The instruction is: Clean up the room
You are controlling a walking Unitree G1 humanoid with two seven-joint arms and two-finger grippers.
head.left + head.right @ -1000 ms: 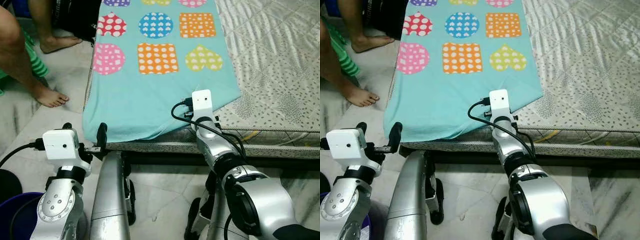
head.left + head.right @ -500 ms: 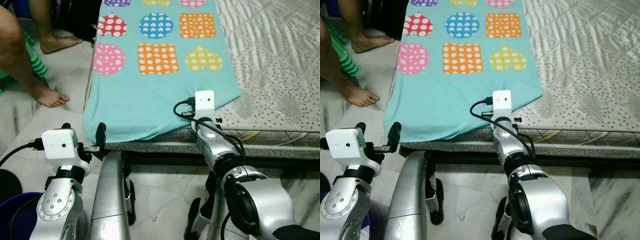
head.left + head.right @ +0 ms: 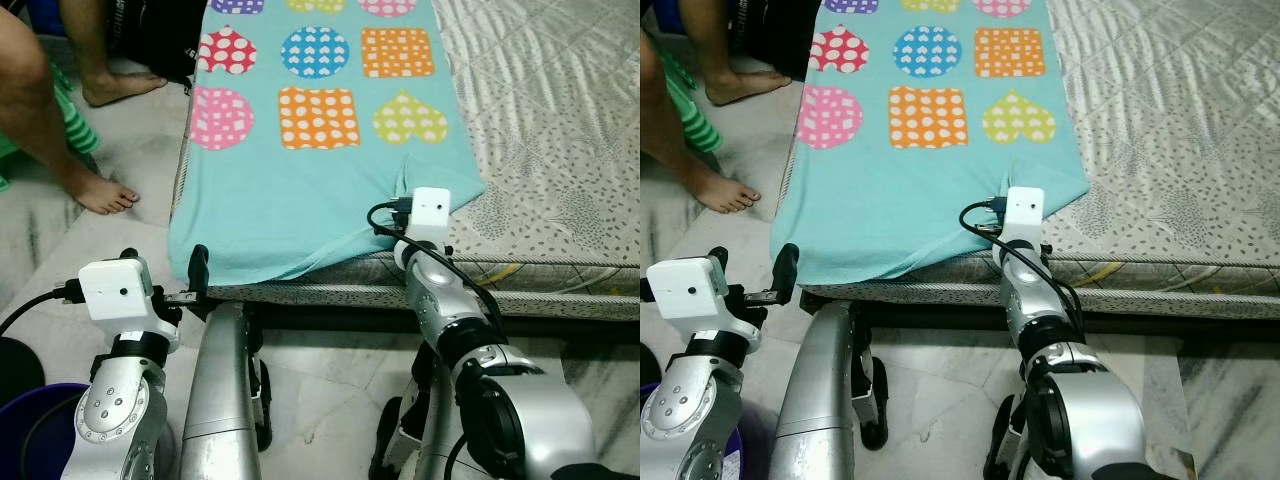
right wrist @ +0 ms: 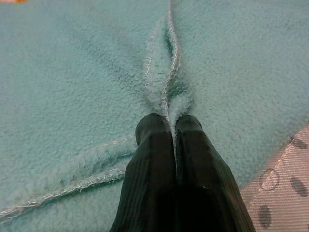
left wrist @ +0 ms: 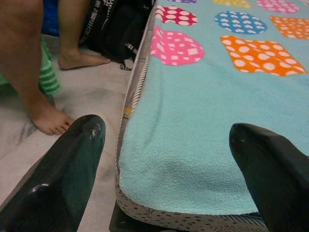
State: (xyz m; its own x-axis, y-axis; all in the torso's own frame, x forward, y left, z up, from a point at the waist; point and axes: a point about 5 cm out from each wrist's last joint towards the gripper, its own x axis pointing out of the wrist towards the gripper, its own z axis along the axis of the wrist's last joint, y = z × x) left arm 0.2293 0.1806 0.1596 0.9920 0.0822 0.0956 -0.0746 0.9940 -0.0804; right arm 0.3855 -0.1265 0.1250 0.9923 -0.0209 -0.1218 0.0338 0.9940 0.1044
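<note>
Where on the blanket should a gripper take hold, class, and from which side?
At the near hem of the blanket, coming from the foot of the bed. The fleece lies flat, so only the edge pinches up. The right gripper has a ridge there.

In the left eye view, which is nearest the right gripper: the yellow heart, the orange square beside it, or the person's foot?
From the right gripper, pinching the blanket:
1. Yellow heart, just beyond it.
2. Orange square, left of the heart.
3. Person's foot, on the floor, far left.
</note>
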